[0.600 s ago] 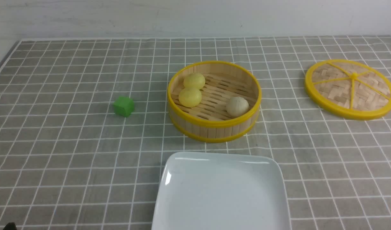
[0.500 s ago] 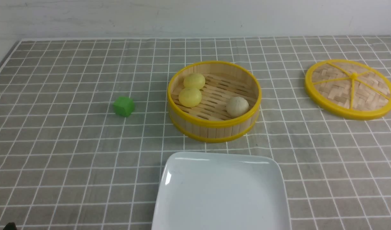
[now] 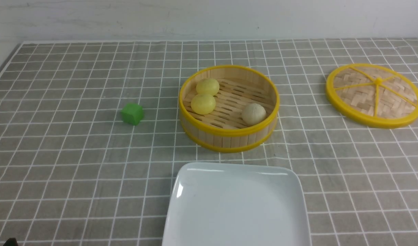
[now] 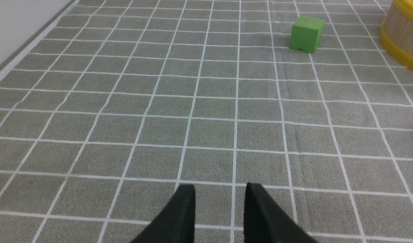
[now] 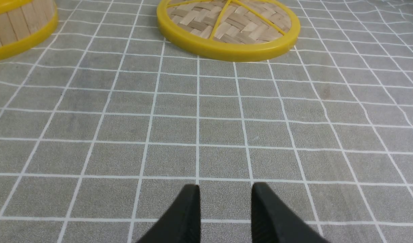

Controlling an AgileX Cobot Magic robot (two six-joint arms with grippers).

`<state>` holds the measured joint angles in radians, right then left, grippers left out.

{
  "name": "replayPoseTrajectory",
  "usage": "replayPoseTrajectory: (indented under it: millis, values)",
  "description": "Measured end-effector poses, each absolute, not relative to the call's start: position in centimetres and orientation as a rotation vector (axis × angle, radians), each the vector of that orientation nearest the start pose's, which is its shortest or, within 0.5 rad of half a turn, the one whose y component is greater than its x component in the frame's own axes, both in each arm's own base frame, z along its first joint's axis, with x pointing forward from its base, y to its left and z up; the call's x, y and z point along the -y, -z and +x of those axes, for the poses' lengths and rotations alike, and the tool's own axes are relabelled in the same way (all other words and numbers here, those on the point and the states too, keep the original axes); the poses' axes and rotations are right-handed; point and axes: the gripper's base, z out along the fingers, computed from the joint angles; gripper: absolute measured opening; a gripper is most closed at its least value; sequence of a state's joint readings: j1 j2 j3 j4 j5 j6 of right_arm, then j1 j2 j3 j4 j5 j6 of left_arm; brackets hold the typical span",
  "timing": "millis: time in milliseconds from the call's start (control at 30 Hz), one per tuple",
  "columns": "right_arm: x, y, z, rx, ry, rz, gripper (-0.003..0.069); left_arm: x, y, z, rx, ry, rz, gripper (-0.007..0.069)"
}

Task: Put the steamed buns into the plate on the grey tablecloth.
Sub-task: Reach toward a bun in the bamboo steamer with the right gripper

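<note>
Three steamed buns lie in a round bamboo steamer basket (image 3: 229,131) in the front view: two pale yellow ones (image 3: 207,86) (image 3: 203,104) at its left and a beige-white one (image 3: 253,113) at its right. The white square plate (image 3: 236,205) sits empty on the grey tablecloth (image 3: 75,153), just in front of the basket. Only my left gripper's dark fingertips show in the front view, at its bottom left corner. My left gripper (image 4: 220,186) hovers open over bare cloth, nothing between its fingers. My right gripper (image 5: 225,185) is also open and empty over the cloth.
A green cube (image 3: 132,113) stands left of the basket and shows ahead of the left gripper (image 4: 307,33). The woven yellow-rimmed lid (image 3: 374,95) lies flat at the far right, ahead of the right gripper (image 5: 226,27). The basket's wall shows at the edge of both wrist views.
</note>
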<state>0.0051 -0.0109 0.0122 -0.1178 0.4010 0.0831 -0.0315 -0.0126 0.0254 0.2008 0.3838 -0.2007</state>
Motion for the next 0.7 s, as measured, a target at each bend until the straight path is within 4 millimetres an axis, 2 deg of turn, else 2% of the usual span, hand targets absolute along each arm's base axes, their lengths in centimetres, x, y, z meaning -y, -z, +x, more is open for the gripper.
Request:
replayPoseTrajectory:
  millis: [700]
  values:
    - [0.52,-17.43,5.17,-1.88,0.097,-0.024,0.0239,-0.52,-17.15,5.23,-1.872,-0.039,-0.035,0.0239]
